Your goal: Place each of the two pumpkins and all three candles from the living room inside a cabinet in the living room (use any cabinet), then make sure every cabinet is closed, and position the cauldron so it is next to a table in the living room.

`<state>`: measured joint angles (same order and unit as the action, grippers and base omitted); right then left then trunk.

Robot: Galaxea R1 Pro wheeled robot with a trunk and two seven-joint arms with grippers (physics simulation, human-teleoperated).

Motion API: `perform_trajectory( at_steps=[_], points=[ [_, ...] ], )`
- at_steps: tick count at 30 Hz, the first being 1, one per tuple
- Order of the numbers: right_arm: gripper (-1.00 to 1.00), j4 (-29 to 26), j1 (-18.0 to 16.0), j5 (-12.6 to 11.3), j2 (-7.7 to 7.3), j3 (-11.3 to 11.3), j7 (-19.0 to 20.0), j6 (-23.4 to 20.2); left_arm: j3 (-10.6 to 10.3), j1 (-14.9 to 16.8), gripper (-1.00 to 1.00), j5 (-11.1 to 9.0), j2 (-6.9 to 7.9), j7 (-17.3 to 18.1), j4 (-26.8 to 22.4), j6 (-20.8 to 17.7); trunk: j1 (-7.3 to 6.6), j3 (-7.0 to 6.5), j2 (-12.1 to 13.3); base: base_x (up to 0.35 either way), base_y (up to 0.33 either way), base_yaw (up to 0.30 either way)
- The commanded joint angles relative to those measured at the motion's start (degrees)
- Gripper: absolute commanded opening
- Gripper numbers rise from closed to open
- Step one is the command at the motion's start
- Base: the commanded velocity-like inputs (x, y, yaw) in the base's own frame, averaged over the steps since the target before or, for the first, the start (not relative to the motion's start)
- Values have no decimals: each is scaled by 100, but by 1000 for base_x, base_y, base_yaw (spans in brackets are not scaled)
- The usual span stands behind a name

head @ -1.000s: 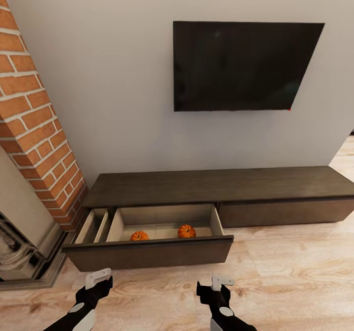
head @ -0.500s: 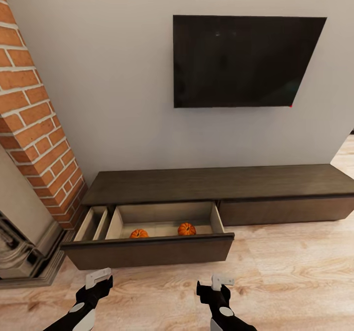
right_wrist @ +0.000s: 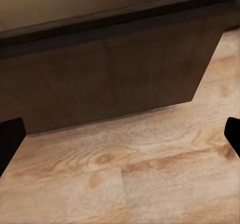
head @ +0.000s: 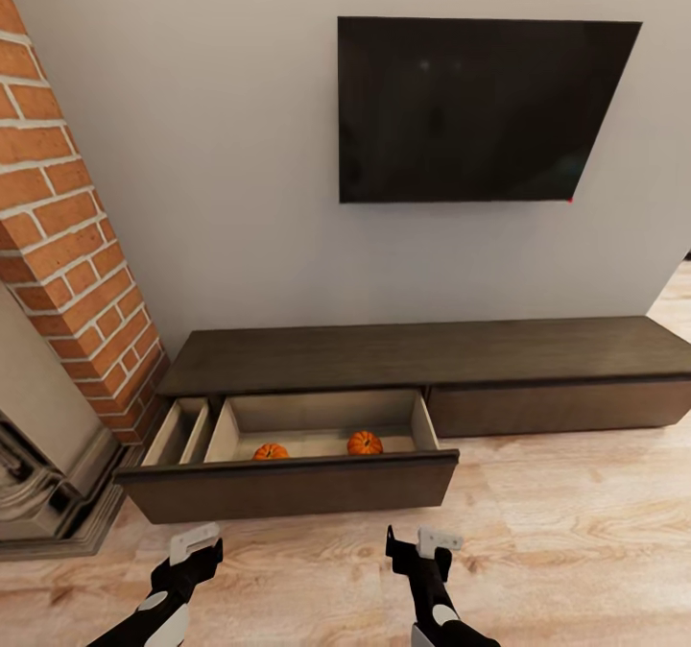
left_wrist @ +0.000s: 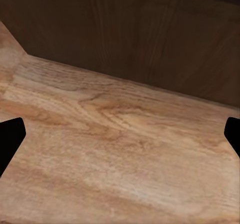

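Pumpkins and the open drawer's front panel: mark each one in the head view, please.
Left pumpkin (head: 271,451), head view, on its orange top.
Right pumpkin (head: 365,443), head view, middle of its ribbed body.
Drawer front (head: 288,490), head view, middle of the dark panel.

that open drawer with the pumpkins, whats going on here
A two-armed robot faces a long dark cabinet under a wall-mounted TV. The cabinet's left drawer is pulled open, and two pumpkins sit inside it. The left gripper and right gripper hang over the wood floor in front of the drawer, jaws apart and holding nothing. No candles or cauldron in sight, and the drawer is not yet closed.
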<state>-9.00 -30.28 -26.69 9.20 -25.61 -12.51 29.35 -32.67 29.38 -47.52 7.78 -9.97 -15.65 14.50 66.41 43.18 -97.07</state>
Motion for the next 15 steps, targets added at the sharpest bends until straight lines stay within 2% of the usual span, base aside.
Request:
perform_trajectory(
  at_steps=[1, 15],
  points=[
    [100, 1, -4, -22, 1, -50, -42, 20, -48, 1, 100, -33, 4, -40, -9, 14, 22, 23, -44, 0, 0, 0],
    [100, 4, -4, -47, 21, -38, -39, 41, -55, -1, 100, -30, -125, -40, 8, 98, 330, 275, -605, 0, 0, 0]
  ],
)
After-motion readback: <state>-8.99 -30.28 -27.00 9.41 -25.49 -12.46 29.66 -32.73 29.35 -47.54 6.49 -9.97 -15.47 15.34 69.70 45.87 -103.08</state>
